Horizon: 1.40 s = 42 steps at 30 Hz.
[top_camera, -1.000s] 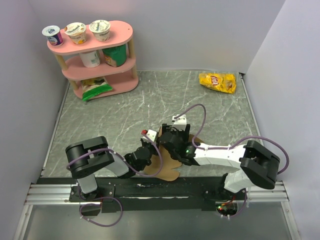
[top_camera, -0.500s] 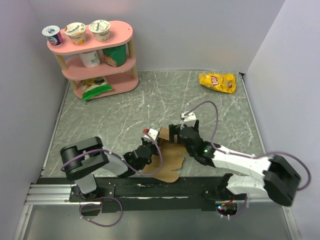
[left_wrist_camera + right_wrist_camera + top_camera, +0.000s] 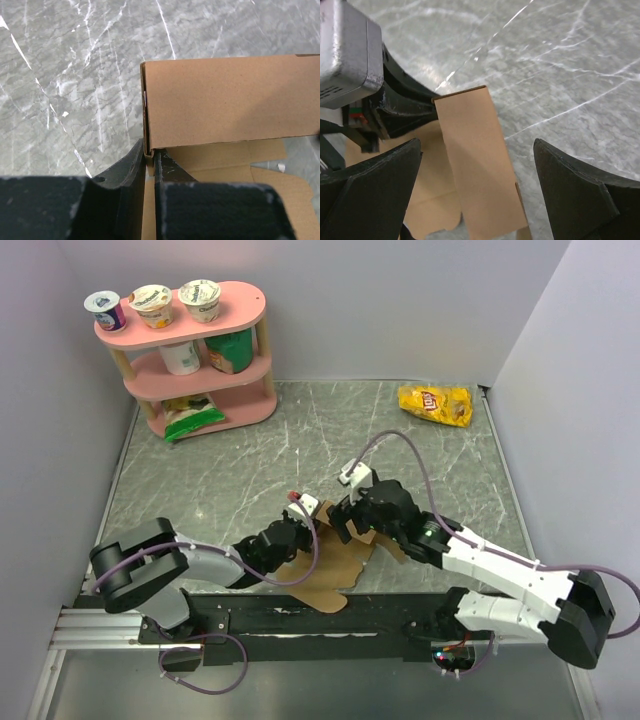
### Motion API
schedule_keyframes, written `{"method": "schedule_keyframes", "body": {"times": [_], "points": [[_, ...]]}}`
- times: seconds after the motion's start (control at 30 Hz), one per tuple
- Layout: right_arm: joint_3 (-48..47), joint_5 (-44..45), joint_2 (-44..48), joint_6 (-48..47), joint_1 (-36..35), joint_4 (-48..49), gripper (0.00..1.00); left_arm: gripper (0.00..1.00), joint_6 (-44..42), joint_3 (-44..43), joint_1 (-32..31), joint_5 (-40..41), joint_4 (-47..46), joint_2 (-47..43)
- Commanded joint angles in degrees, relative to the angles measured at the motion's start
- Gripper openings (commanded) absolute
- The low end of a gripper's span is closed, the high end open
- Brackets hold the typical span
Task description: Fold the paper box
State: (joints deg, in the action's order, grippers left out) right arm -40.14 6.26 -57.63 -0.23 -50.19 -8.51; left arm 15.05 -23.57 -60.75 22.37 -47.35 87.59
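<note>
The paper box (image 3: 335, 565) is a brown cardboard sheet lying near the table's front edge, with one long wall panel (image 3: 225, 105) folded upright. My left gripper (image 3: 150, 152) is shut on the corner of that upright panel, one finger on each side of it; the top view shows this left gripper (image 3: 298, 523) at the sheet's left end. My right gripper (image 3: 476, 145) hovers open over the same panel (image 3: 480, 175), its fingertips (image 3: 585, 190) wide apart on either side and not touching it. From above, the right gripper (image 3: 347, 520) sits just right of the left one.
A pink three-tier shelf (image 3: 190, 360) with yogurt cups and packets stands at the back left. A yellow chip bag (image 3: 435, 403) lies at the back right. Grey walls close in the marble table on the left, back and right.
My right gripper has opened wide and its arm has stretched out along the table. The left gripper has hardly moved, still pinching the panel, and the sheet has shifted slightly toward the near edge.
</note>
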Motion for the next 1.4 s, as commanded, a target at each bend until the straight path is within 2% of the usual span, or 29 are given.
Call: {"method": "schedule_keyframes", "body": {"times": [0.0,0.3,0.53,0.63,0.77,0.8,0.83,0.87,0.9,0.93,0.97,1.03,1.17,1.37], "points": [[-3.0,-3.4,-3.5,-5.0,0.4,-5.4,1.0,0.01,-2.1,0.5,0.5,-4.5,6.7,-2.4],[-5.2,-3.4,-10.9,-8.1,0.4,-6.0,1.0,0.01,-3.8,-1.9,0.5,-6.0,9.7,-1.7],[-4.2,2.6,-13.0,-7.3,1.1,-5.3,0.99,0.01,-4.2,-1.1,0.5,-5.8,7.3,-0.8],[-4.2,1.9,-14.3,-7.4,1.1,-5.5,0.95,0.01,-3.7,-1.1,0.5,-5.2,5.6,0.3],[-4.1,0.8,-16.1,-7.4,1.2,-5.5,0.84,0.01,-2.7,-1.7,0.5,-4.3,3.8,2.5],[-3.9,0.8,-16.3,-7.4,1.1,-5.5,0.83,0.02,-2.7,-1.8,0.5,-3.3,3.8,2.8],[-3.7,0.6,-16.3,-7.4,1.2,-5.3,0.79,0.1,-2.0,-1.8,0.5,-3.0,3.3,2.9],[-3.6,0.5,-16.4,-7.4,1.1,-5.1,0.77,0.13,-2.0,-1.7,0.5,-2.6,3.0,3.4],[-3.5,0.4,-16.3,-7.3,1.1,-4.9,0.77,0.16,-1.7,-1.6,0.5,-2.3,2.7,3.5],[-3.4,0.3,-16.2,-7.2,1.2,-4.9,0.75,0.24,-1.0,-1.2,0.5,-1.5,1.9,3.5],[-3.3,0.3,-16.0,-7.2,1.2,-4.8,0.75,0.26,-0.7,-0.9,0.5,-1.3,1.5,3.5],[-3.2,-0.2,-15.8,-7.2,1.4,-4.6,0.75,0.39,0.2,0.4,0.5,-0.5,-0.1,3.6],[-3.4,-1.2,-15.6,-7.2,1.8,-4.6,0.75,0.48,1.3,2.0,0.9,-0.7,-4.3,4.1],[-3.4,-1.8,-15.6,-6.8,1.9,-4.4,0.75,0.5,2.7,2.0,1.2,-2.8,-8.5,5.7]]}}
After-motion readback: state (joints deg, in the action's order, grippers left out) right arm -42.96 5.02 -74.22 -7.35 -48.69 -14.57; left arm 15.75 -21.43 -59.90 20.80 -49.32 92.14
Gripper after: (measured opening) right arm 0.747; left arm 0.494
